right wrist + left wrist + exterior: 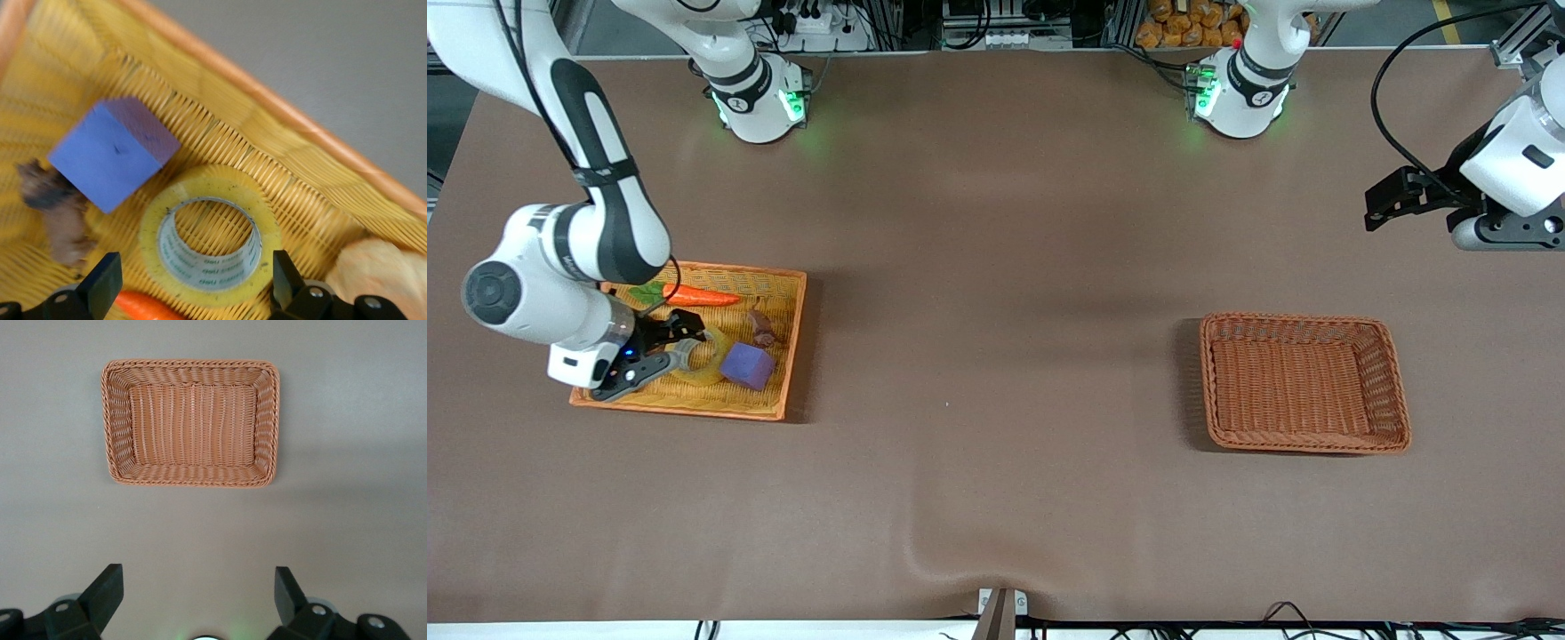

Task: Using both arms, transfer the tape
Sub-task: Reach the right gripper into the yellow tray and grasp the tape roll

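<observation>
While right hand [193,287] hangs released over tape [210,245] in yellow tray [791,356], left hand [199,600] waits released above tabletop [996,356].

right claw [679,342]: open, lowered, wrist bent | left claw [199,593]: open, raised, waiting

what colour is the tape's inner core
Grey-white with green print, inside the tape; right wrist view shows it best.

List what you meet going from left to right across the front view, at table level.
Yellow tray holding the carrot, tape and purple cube, with the right tool open over the tape → bare brown table → brown basket → left tool, open, waiting above the table's edge.
</observation>
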`<action>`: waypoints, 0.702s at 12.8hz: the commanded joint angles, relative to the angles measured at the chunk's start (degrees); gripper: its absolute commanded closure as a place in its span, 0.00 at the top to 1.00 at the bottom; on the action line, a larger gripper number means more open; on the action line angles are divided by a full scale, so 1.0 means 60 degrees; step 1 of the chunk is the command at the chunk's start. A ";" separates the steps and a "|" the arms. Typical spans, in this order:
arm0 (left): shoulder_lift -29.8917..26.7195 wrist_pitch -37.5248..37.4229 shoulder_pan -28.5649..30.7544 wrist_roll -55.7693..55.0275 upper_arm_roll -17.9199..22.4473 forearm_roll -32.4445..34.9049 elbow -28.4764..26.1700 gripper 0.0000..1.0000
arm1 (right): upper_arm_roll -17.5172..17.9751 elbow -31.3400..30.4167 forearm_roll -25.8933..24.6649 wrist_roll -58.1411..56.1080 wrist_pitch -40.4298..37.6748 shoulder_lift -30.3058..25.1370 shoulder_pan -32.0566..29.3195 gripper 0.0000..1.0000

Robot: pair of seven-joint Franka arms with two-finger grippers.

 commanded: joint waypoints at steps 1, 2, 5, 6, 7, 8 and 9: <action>-0.0017 -0.0017 0.0053 0.0134 -0.0032 0.0012 0.0002 1.00 | 0.0052 -0.1228 0.0120 -0.0905 0.1285 -0.0121 -0.0107 1.00; 0.0012 -0.0031 0.0068 0.0119 -0.0017 -0.0003 -0.0027 1.00 | 0.0052 -0.1405 0.0120 -0.0992 0.1783 0.0084 -0.0077 1.00; 0.0041 -0.0104 0.0083 0.0075 0.0012 -0.0047 -0.0115 1.00 | 0.0052 -0.1421 0.0120 -0.1272 0.1920 0.0350 -0.0092 1.00; 0.0012 -0.0163 0.0126 0.0075 0.0056 -0.0119 -0.0246 1.00 | 0.0052 -0.1407 0.0120 -0.1272 0.1861 0.0350 -0.0092 0.71; -0.0003 -0.0221 0.0272 0.0061 0.0056 -0.0120 -0.0377 1.00 | 0.0052 -0.1378 0.0120 -0.1243 0.1730 0.0335 -0.0063 0.38; -0.0032 -0.0222 0.0273 0.0046 0.0027 -0.0120 -0.0509 1.00 | 0.0052 -0.1334 0.0120 -0.1199 0.1540 0.0291 0.0010 0.35; -0.0061 -0.0222 0.0273 0.0046 0.0012 -0.0120 -0.0569 1.00 | 0.0052 -0.1246 0.0120 -0.1169 0.1307 0.0204 0.0098 0.33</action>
